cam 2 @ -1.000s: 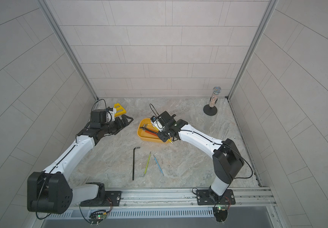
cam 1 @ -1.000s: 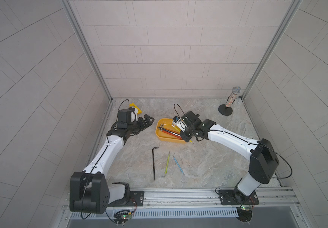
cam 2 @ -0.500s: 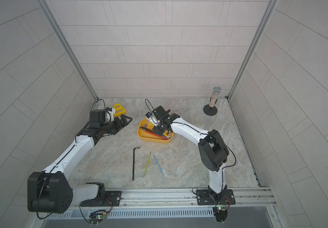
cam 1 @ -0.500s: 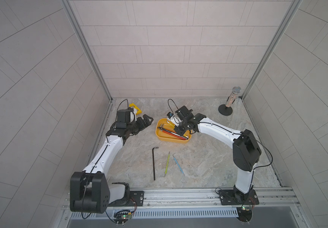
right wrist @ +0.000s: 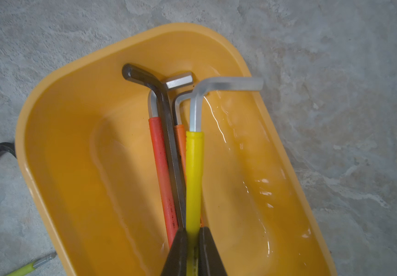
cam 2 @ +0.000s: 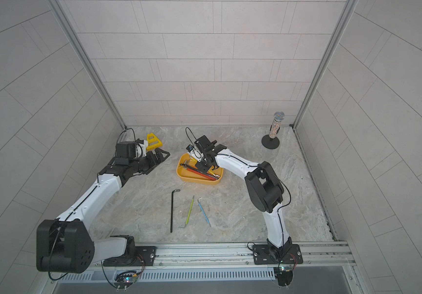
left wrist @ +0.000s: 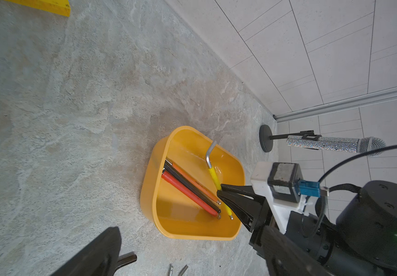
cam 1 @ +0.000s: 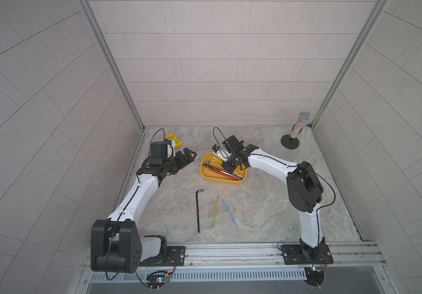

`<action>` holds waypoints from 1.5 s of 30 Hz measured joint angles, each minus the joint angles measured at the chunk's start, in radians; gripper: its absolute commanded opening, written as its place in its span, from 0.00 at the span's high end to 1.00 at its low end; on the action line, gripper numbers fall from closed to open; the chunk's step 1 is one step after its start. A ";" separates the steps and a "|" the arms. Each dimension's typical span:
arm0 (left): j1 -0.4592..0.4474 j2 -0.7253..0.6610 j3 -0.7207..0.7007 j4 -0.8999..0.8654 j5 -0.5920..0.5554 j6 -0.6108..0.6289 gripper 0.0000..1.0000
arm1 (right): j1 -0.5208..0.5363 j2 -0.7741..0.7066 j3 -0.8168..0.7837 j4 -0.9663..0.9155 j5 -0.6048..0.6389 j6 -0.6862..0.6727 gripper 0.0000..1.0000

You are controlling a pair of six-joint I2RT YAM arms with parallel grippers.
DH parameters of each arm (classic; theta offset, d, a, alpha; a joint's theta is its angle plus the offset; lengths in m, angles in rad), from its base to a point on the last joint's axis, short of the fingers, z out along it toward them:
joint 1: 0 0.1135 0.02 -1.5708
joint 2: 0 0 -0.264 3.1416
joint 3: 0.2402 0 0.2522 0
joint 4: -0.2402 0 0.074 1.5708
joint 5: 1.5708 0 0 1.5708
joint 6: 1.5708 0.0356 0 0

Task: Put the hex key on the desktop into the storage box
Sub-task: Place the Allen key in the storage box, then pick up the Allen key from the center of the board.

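**Right tool (right wrist: pixel 193 230) over the storage box (right wrist: pixel 56 148).** The jaws were clenched on the yellow-sleeved hex key (right wrist: pixel 194 167), gripping the sleeve well back from the bend. The shaft ran straight ahead of the tips, and its bare short arm reached across to the box wall. Directly beneath the tool and the held key, a red-sleeved key (right wrist: pixel 160 167), a plain black key (right wrist: pixel 168 114) and an orange-sleeved key (right wrist: pixel 179 138) already lay in the box. Whether the held key touched them could not be told.

**Handling.** The key was judged light, thin and stiff. Its bare steel would be slippery, while the plastic sleeve offered the better hold. With so much length ahead of the jaws, the key might pivot in a loose grip.

**Remaining keys.** Behind the tool, towards the robot's base, a long black key (cam 1: pixel 198 211), a green-yellow key (cam 1: pixel 215 212) and a blue key (cam 1: pixel 229 212) lay apart on the worktop (cam 1: pixel 268 203).

**Left tool (cam 1: pixel 185 157).** It hung empty beside the box, with its jaws seemingly spread.

**Change.** One second before, the right tool had been at the box's near corner, with the key's tail jutting over the rim. By this moment it had travelled inward over the box. The left arm and the three loose keys had not shifted.
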State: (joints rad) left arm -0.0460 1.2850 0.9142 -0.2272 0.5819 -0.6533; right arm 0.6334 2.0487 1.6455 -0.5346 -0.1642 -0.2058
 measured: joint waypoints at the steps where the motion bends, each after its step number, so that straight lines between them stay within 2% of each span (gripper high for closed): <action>1: 0.000 0.001 0.000 0.000 0.001 -0.001 0.01 | 0.000 0.009 0.000 0.003 -0.002 -0.001 1.00; 17: 0.002 0.016 0.000 0.001 0.010 -0.005 0.01 | 0.000 0.073 0.025 0.007 0.011 -0.003 1.00; 24: 0.006 0.016 0.000 0.001 0.013 -0.005 0.01 | 0.000 0.084 0.056 -0.002 0.014 0.003 0.78; 29: 0.006 0.016 0.000 0.000 0.013 -0.005 0.01 | 0.000 0.086 0.068 -0.016 0.014 0.011 0.67; 39: 0.006 0.016 0.000 -0.005 0.012 -0.004 0.01 | 0.000 0.072 0.071 -0.047 0.015 0.029 0.59; 43: 0.006 0.016 0.000 -0.008 0.012 -0.004 0.01 | 0.000 0.003 0.050 -0.044 0.047 0.058 0.58; 45: 0.006 0.016 0.000 -0.010 0.011 -0.004 0.01 | 0.000 -0.060 0.023 -0.038 0.067 0.079 0.52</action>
State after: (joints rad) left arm -0.0395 1.3014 0.9142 -0.2367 0.5930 -0.6571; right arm 0.6334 1.9888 1.6688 -0.5728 -0.0971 -0.1265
